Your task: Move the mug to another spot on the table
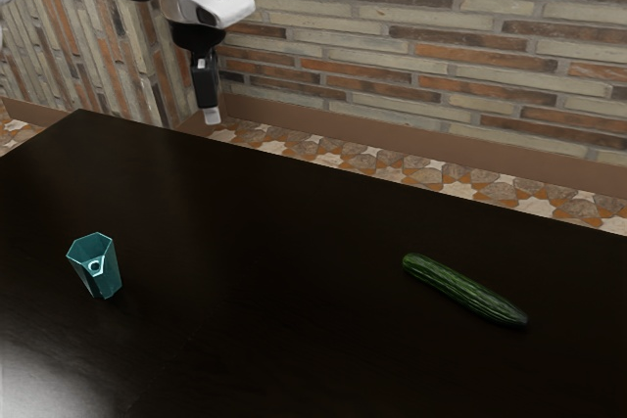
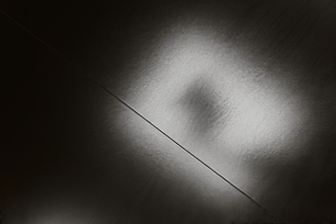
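A small teal mug (image 1: pixel 94 264) with angular sides stands upright on the dark table (image 1: pixel 294 242), toward the exterior view's left and near the front. My gripper (image 1: pixel 209 110) hangs high above the table's far left edge, well behind and above the mug, pointing straight down with nothing in it. I see it side-on as one black column with a pale tip. Under my hand, the wrist view has the dark tabletop (image 2: pixel 63 35) with a bright glare patch and a thin straight seam (image 2: pixel 173 140) running across it.
A green cucumber (image 1: pixel 463 288) lies on the table toward the exterior view's right. Behind the table runs a brick wall (image 1: pixel 441 36) above a patterned stone floor (image 1: pixel 411 168). Bare tabletop stretches between the mug and the cucumber.
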`<act>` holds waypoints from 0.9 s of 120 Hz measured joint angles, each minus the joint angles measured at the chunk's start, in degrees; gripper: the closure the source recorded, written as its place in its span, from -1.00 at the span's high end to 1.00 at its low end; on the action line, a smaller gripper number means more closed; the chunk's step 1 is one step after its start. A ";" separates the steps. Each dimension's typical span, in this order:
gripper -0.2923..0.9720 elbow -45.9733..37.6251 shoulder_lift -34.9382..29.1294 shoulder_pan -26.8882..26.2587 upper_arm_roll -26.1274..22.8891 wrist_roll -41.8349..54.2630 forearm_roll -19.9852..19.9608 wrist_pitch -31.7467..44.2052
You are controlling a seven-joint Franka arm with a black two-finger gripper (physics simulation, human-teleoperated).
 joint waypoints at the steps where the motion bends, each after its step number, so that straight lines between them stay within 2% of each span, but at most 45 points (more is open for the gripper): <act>1: 0.54 0.00 -0.01 0.00 0.00 0.09 0.00 0.00; 44: 0.54 -1.34 -0.05 0.35 -0.01 3.00 0.05 -0.10; 60: 0.54 -8.17 -2.85 1.33 -0.09 3.71 0.08 -0.34; 72: 0.54 -16.05 -8.00 1.80 -0.09 6.05 0.60 -0.46; 88: 0.54 -25.87 -14.43 1.98 -0.14 11.44 5.68 -0.06; 108: 0.54 -39.30 -20.84 3.07 0.10 21.11 12.59 6.03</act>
